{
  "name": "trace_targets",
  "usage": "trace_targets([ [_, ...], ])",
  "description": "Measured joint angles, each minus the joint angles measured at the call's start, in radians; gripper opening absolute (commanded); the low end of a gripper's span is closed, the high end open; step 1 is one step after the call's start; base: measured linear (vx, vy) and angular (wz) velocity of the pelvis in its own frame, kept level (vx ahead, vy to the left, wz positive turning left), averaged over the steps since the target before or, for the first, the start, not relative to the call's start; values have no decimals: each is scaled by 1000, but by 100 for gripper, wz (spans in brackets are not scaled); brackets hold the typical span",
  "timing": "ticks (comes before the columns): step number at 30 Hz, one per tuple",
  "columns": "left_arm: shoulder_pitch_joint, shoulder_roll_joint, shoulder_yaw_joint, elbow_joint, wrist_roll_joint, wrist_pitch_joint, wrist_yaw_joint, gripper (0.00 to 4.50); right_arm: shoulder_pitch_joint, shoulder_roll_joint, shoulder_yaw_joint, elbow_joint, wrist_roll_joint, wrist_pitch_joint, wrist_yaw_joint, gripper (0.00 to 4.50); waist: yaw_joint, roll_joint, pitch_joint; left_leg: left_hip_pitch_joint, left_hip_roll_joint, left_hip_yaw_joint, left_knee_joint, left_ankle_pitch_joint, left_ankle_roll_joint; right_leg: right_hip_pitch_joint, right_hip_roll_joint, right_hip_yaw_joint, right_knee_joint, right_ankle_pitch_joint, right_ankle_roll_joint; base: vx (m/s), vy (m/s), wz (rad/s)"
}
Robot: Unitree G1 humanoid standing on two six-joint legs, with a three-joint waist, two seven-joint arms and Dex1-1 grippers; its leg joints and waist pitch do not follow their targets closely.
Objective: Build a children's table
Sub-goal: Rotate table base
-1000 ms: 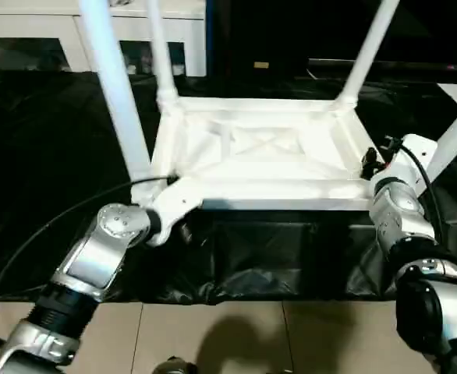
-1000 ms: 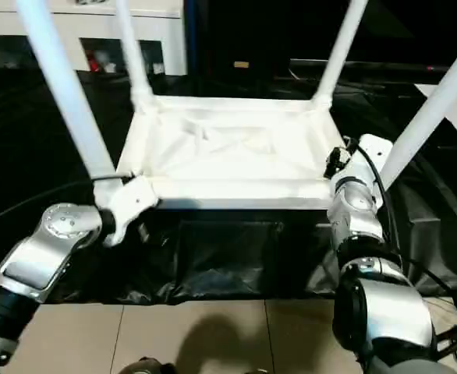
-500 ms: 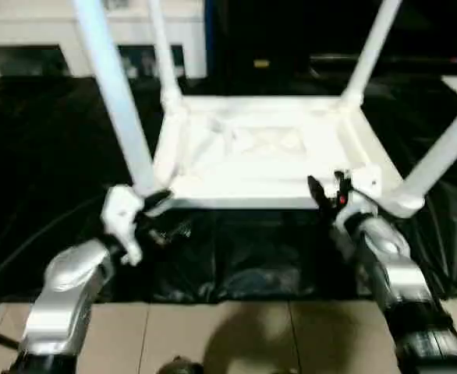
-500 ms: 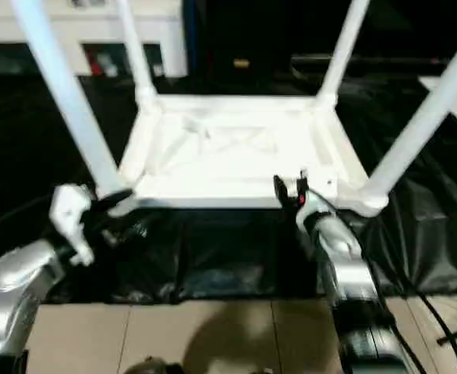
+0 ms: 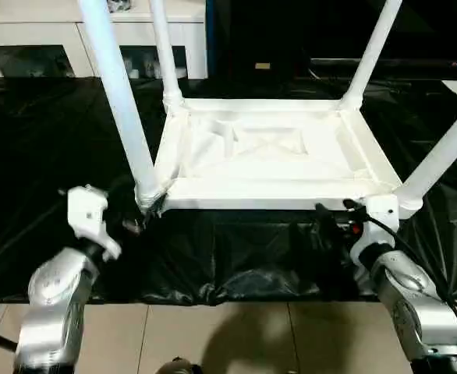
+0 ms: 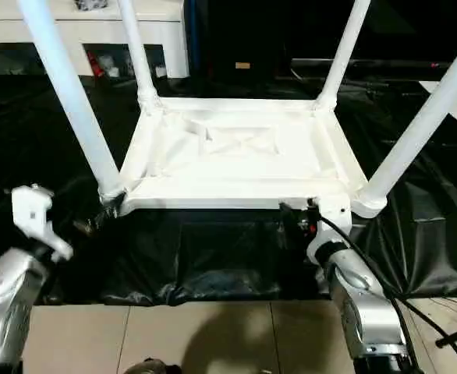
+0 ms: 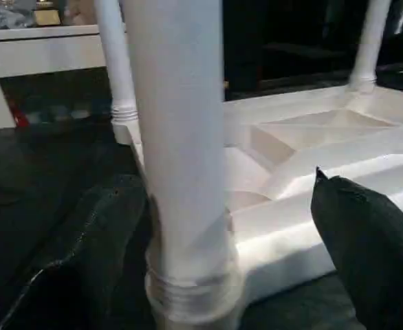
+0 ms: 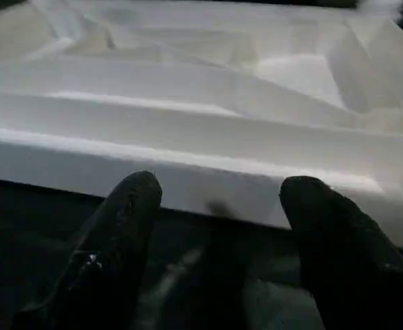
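The white children's table (image 5: 267, 156) lies upside down on a black cloth, ribbed underside up, with its four legs standing in the corner sockets. The near-left leg (image 5: 119, 101) rises beside my left gripper (image 5: 139, 220), which is open just in front of that leg's base. In the left wrist view the leg (image 7: 181, 172) stands ahead of and between the two spread black fingers (image 7: 98, 254). My right gripper (image 5: 326, 226) is open just short of the table's near edge (image 8: 188, 144), close to the near-right corner, holding nothing.
A black cloth (image 5: 41, 140) covers the low work surface and hangs over its front edge. A white glass-door cabinet (image 5: 26, 47) stands at the back left. Tan floor tiles (image 5: 213, 335) lie in front. A black cable (image 5: 416, 249) runs along my right forearm.
Both arms have drawn back toward me. The left gripper came off the near-left corner socket. The right gripper left the near-right corner and now faces the front edge.
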Motion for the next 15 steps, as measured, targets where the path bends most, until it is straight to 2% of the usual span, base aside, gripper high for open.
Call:
trace_targets([
  [5,-109,7,-14,134,32,-8,24,446,0,7,-19,3,-11,68,-30,316,1,-7,-2,-1,0,0,0,0,0,0,0,0,0,1,-1,0,0,0],
  [10,-227,23,-34,271,55,-24,29,446,-19,3,-18,45,-23,119,-59,316,1,-9,-3,0,0,0,0,0,0,0,0,0,1,2,-3,0,0,0],
  [12,-284,28,-29,357,51,-27,21,446,-65,-7,-9,126,-45,122,-50,316,-2,-9,-3,-1,0,0,0,0,0,-1,0,0,1,3,-4,0,0,0],
  [15,-337,21,-16,411,-17,-28,-64,446,-138,-14,2,220,-67,110,-40,316,-1,-10,-3,-1,0,0,0,0,0,-1,0,0,1,4,-5,0,0,0],
])
